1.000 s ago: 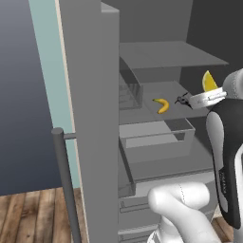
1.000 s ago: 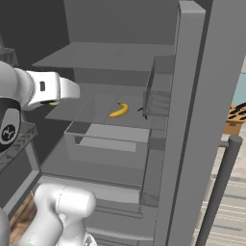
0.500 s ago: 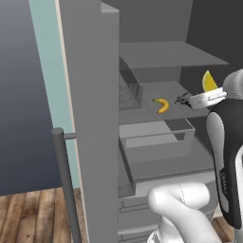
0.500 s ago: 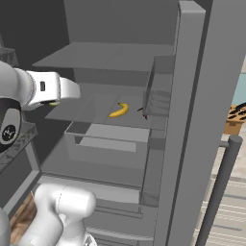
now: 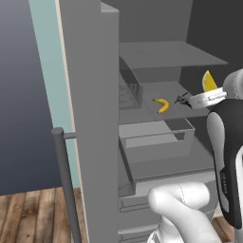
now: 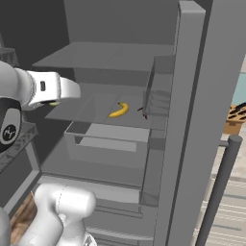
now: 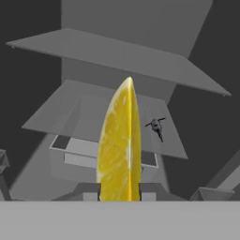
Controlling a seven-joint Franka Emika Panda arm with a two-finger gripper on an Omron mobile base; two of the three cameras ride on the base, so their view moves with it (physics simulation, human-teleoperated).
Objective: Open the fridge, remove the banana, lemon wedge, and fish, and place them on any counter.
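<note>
The lemon wedge (image 7: 119, 145) stands upright, pinched between the gripper (image 7: 119, 191) fingers, just outside the open fridge (image 5: 90, 95), apparently so it can be carried to a counter. On the fridge's middle shelf remain the banana (image 5: 162, 105) and, beside it, the fish (image 5: 181, 99).

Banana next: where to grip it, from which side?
Pinch the banana across its middle, likely from above through the open fridge front. It lies flat on the shelf with its curve sideways; the fish lies close beside it.
</note>
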